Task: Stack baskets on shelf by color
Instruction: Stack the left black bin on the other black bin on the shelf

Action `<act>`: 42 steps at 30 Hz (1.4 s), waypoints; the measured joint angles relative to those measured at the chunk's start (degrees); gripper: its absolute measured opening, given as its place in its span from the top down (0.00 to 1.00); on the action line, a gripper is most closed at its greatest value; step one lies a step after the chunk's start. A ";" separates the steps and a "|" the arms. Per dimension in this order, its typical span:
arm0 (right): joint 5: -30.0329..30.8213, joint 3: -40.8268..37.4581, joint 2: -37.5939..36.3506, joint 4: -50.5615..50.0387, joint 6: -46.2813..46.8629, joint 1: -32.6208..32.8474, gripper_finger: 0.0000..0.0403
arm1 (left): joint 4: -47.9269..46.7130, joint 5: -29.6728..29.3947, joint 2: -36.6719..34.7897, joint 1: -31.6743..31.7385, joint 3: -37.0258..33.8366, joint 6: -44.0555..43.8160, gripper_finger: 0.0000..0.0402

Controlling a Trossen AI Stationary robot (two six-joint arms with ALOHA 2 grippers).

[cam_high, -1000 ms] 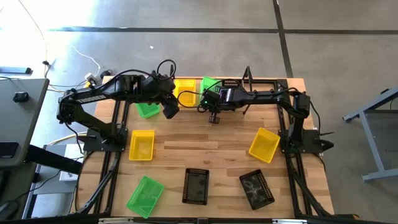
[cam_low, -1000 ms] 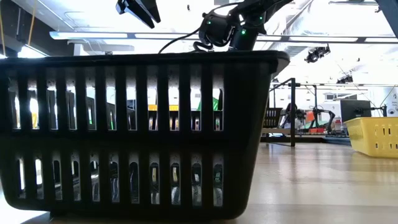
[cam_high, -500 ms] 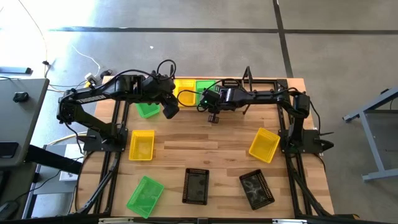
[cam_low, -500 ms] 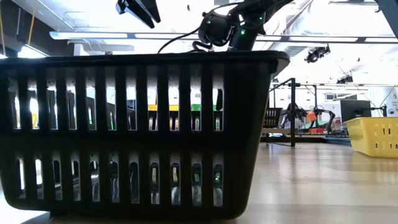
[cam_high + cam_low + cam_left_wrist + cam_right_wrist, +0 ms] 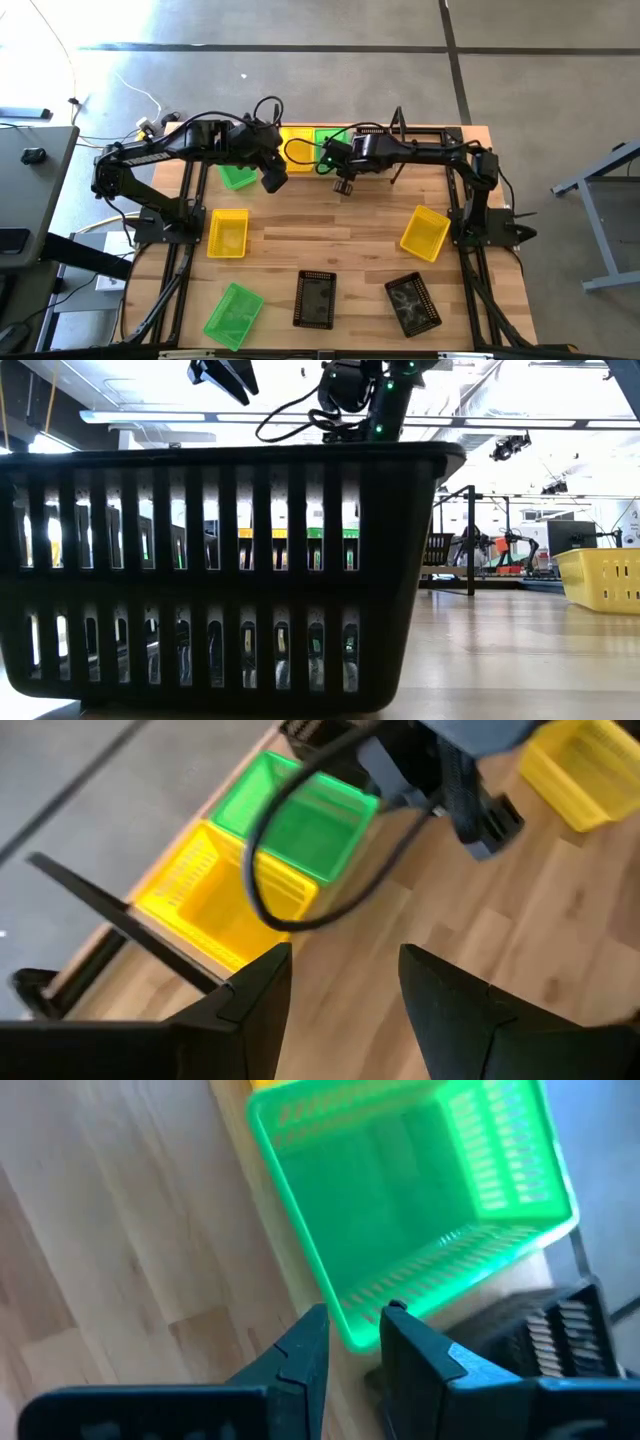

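A green basket (image 5: 328,139) (image 5: 410,1190) sits level on the shelf (image 5: 425,135) at the far edge, between a yellow basket (image 5: 296,143) (image 5: 215,900) and a black basket (image 5: 372,131) (image 5: 560,1330). My right gripper (image 5: 343,183) (image 5: 352,1315) hangs above the green basket's near corner. It is open by a narrow gap and touches nothing. My left gripper (image 5: 272,180) (image 5: 345,955) hovers open over the tabletop, near another green basket (image 5: 237,177). In the low view both grippers are high, the left (image 5: 225,372) and the right (image 5: 350,385).
On the tabletop stand two yellow baskets (image 5: 228,232) (image 5: 424,232), two green baskets (image 5: 233,313) and two black baskets (image 5: 315,298) (image 5: 413,304). One black basket (image 5: 230,570) fills the low view's foreground. The shelf's upright wire end (image 5: 397,118) rises beside the black basket.
The green basket stood tilted over the shelf a second ago. It now rests level beside the yellow one. My right gripper has risen away from it and drawn slightly toward the far edge. My left arm has kept still.
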 joint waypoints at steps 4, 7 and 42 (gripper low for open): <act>2.08 1.91 0.00 -2.58 2.34 1.71 0.81 | -0.05 1.32 0.00 -1.60 0.00 0.34 0.56; 3.56 2.81 0.00 -5.14 4.74 2.94 0.81 | -0.59 1.34 0.00 -4.11 0.00 1.07 0.56; -6.55 3.18 -6.10 -8.84 33.12 27.76 0.81 | -3.82 -4.98 3.19 -34.67 -0.06 -34.13 0.56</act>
